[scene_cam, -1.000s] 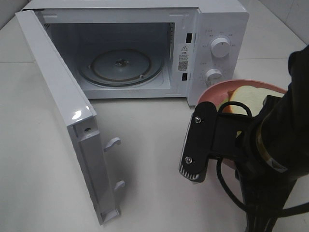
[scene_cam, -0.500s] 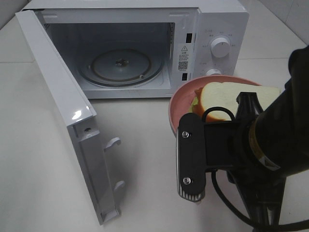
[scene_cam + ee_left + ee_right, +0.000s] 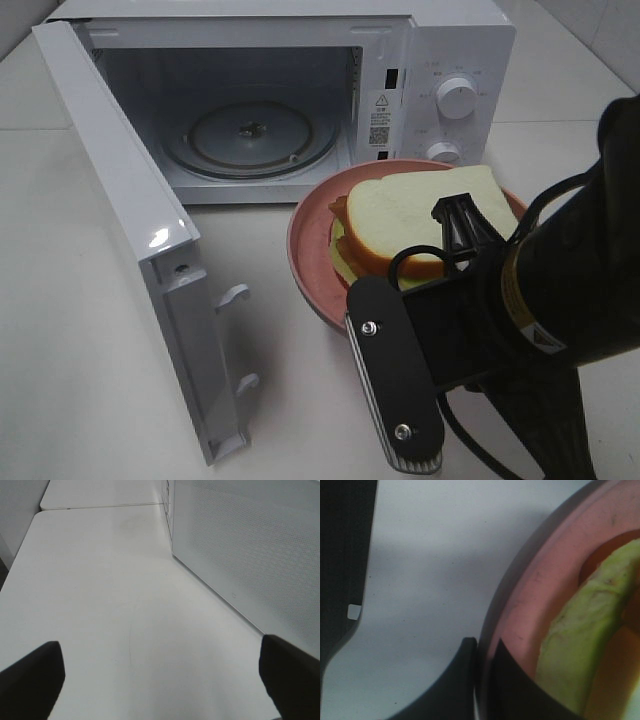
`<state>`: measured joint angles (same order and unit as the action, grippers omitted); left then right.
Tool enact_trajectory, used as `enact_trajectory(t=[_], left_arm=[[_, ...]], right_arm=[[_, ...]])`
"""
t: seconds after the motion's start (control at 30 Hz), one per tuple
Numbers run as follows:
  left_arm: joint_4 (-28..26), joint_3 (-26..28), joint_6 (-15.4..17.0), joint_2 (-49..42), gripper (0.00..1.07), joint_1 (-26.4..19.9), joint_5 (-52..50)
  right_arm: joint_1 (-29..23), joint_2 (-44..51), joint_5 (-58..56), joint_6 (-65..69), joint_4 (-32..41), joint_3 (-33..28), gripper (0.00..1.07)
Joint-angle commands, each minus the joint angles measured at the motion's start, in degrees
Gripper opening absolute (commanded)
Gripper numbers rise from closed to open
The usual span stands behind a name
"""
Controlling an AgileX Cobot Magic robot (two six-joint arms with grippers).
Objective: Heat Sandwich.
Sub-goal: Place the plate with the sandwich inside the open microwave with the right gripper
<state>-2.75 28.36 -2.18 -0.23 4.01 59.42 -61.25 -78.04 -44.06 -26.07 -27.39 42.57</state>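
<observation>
High view: white table, white microwave, its door swung open. The sandwich sits on a pink plate just in front of the microwave's knobs.

Left wrist view: my left gripper is spread wide over the table beside the microwave's open door.

Right wrist view, shown only here: my right gripper pinches the pink plate's rim, the sandwich's green filling just past it.

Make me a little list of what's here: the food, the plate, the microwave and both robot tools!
sandwich: white bread, green and reddish filling, lying on the pink plate
pink plate: in front of the microwave, rim pinched by the right tool
microwave: door swung open, glass turntable inside
left tool: open, holding nothing
</observation>
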Motion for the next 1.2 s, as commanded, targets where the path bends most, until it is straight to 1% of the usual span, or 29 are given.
enact_trajectory(t=[0.03,0.13,0.2,0.23,0.33,0.4,0.43,0.5,0.53,0.6,0.7,0.8,0.83,0.87,0.97,1.0,1.03,1.1,1.13,1.2], left_arm=[[0.11,-0.06,-0.11,-1.49,1.01,0.17,-0.46],[0.11,-0.06,-0.11,-1.49,1.01,0.17,-0.46],[0.11,-0.06,-0.11,-1.49,1.01,0.17,-0.46],[0.11,-0.06,-0.11,-1.49,1.01,0.17,-0.46],[0.11,-0.06,-0.11,-1.49,1.01,0.17,-0.46],[0.11,-0.06,-0.11,-1.49,1.01,0.17,-0.46],[0.11,-0.06,-0.11,-1.49,1.01,0.17,-0.46],[0.11,-0.06,-0.11,-1.49,1.01,0.17,-0.46],[0.11,-0.06,-0.11,-1.49,1.01,0.17,-0.46],[0.11,-0.06,-0.11,-1.49,1.01,0.17,-0.46],[0.11,-0.06,-0.11,-1.49,1.01,0.17,-0.46],[0.11,-0.06,-0.11,-1.49,1.01,0.17,-0.46],[0.11,-0.06,-0.11,-1.49,1.01,0.17,-0.46],[0.11,-0.06,-0.11,-1.49,1.01,0.17,-0.46],[0.11,-0.06,-0.11,-1.49,1.01,0.17,-0.46],[0.11,-0.06,-0.11,-1.49,1.01,0.17,-0.46],[0.11,-0.06,-0.11,-1.49,1.01,0.17,-0.46],[0.11,-0.06,-0.11,-1.49,1.01,0.17,-0.46],[0.11,-0.06,-0.11,-1.49,1.01,0.17,-0.46],[0.11,-0.06,-0.11,-1.49,1.01,0.17,-0.46]], right_arm=[[-0.11,0.52,2.06,-0.74,-2.35,-0.17,0.02],[0.23,0.52,3.04,-0.80,-2.35,-0.17,0.02],[2.52,0.52,4.07,-2.58,-2.12,-0.17,0.02],[2.52,0.52,4.07,-2.58,-2.12,-0.17,0.02],[6.07,0.52,4.70,-9.11,-1.32,-0.17,0.02],[6.76,0.52,5.04,-10.94,-0.57,-0.17,0.02],[8.42,0.52,6.13,-15.70,1.55,-0.17,0.02],[9.74,0.52,6.99,-20.05,3.38,-0.17,0.02],[9.74,0.52,6.99,-20.05,3.38,-0.17,0.02],[11.92,0.52,8.54,-25.44,4.98,-0.17,0.02],[13.29,0.52,9.57,-28.07,5.79,-0.17,0.01],[15.87,0.52,11.52,-35.01,8.65,-0.17,0.00],[15.87,0.52,11.52,-35.01,8.65,-0.17,0.00],[17.36,0.52,12.61,-39.08,10.77,-0.17,0.00],[19.42,0.52,13.58,-45.78,15.07,-0.17,0.00],[19.42,0.52,13.58,-45.78,15.07,-0.17,0.00],[20.68,0.52,13.58,-50.25,17.82,-0.17,0.00],[21.77,0.52,13.58,-54.32,20.74,-0.17,0.00],[21.77,0.52,13.58,-54.32,20.74,-0.17,0.00],[23.43,0.52,13.58,-59.07,23.95,-0.17,0.00]])
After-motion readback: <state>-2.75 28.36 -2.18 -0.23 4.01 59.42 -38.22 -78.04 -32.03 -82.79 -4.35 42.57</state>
